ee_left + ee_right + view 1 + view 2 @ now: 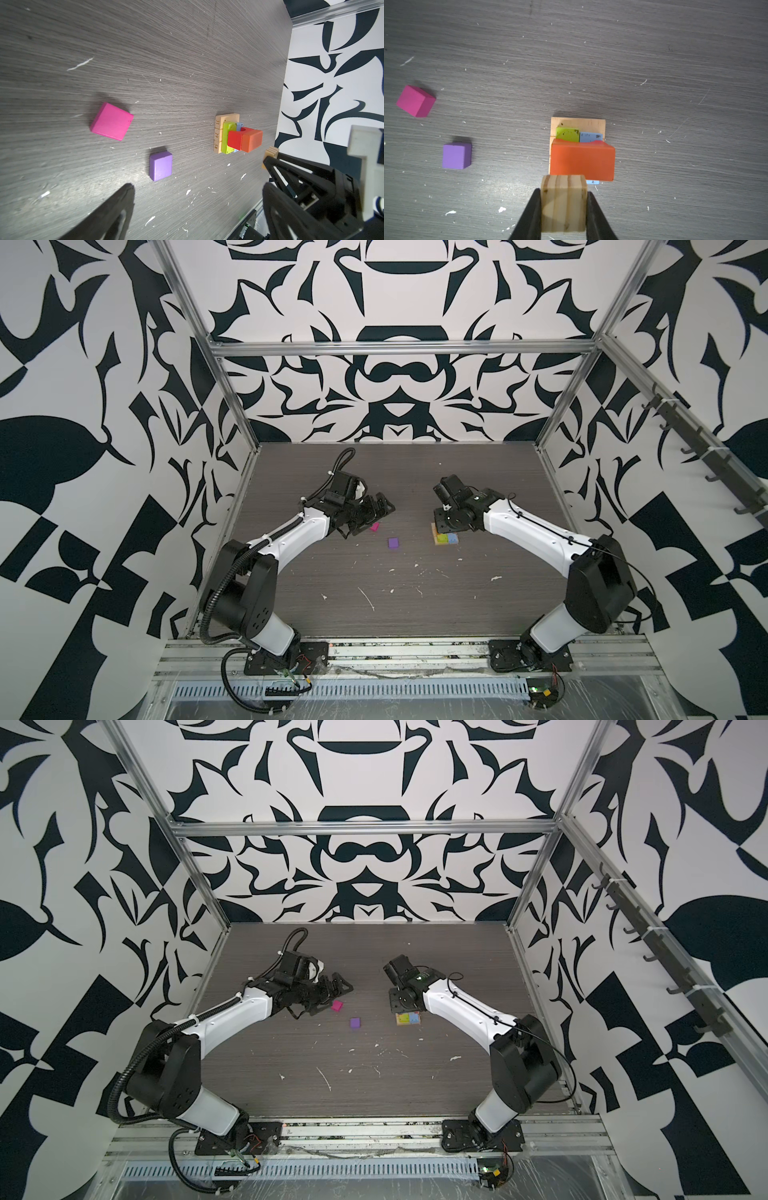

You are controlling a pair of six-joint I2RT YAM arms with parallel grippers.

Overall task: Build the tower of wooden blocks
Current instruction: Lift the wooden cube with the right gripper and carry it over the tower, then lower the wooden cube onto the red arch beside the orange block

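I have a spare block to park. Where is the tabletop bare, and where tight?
Bare: the near tabletop from the purple cube to the front rail; also the far strip toward the back wall. Tight: mid-table, where the magenta cube, purple cube and tower lie between the open left gripper and the right gripper, shut on a tan block.

Both your arms wear white shells between black joints, bolted to black base plates (pixel 309 649). Your left arm (pixel 291 535) carries ribbed black conduit (pixel 216 589) held by white ties. Your right arm (pixel 461 1011) carries a thin black cable (pixel 542 526). The left pincer (pixel 198 185) has black, triangle-cut fingers (pixel 116 214).
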